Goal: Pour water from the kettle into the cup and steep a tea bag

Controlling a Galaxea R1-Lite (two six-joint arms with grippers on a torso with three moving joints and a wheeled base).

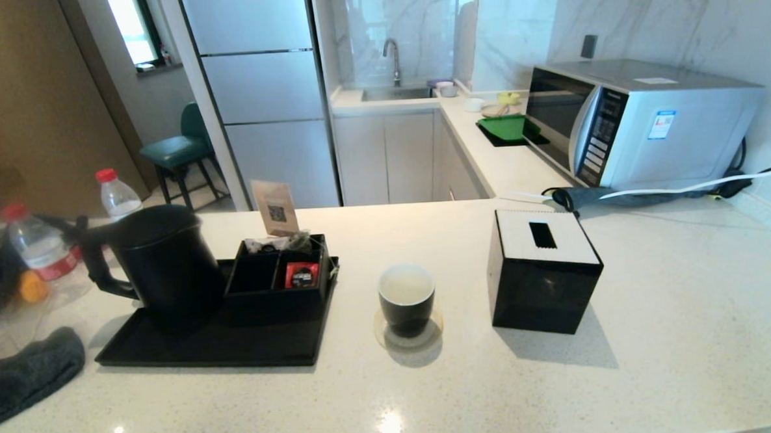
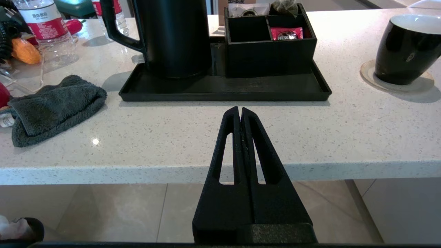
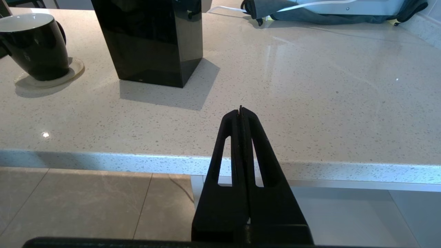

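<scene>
waiting at the very start of the job, nothing looks done yet. the kettle (image 1: 163, 262) stands upright with its lid on at the left end of a black tray (image 1: 215, 344) on the pale desk (image 1: 562, 378), its handle turned to the left. just beside it on the tray sits a compartment box (image 1: 277, 280); a greyish tea bag (image 2: 284, 7) lies in a back compartment and a red sachet (image 1: 301, 274) in a front one. the cup (image 1: 407, 300) stands upright on a coaster (image 1: 408, 336) to the right of the tray, apart from it, between the tray and a black cube box (image 1: 543, 271). whether the cup holds any water cannot be told. pouring and steeping both appear still to do.

the left gripper (image 2: 240, 111) hangs off the near edge of the desk, pointing at the tray, jaws pressed together and holding nothing. the right gripper (image 3: 240, 110) hangs likewise off the near edge, facing bare desk right of the cube box, jaws together and holding nothing. neither arm shows in the head view.
</scene>
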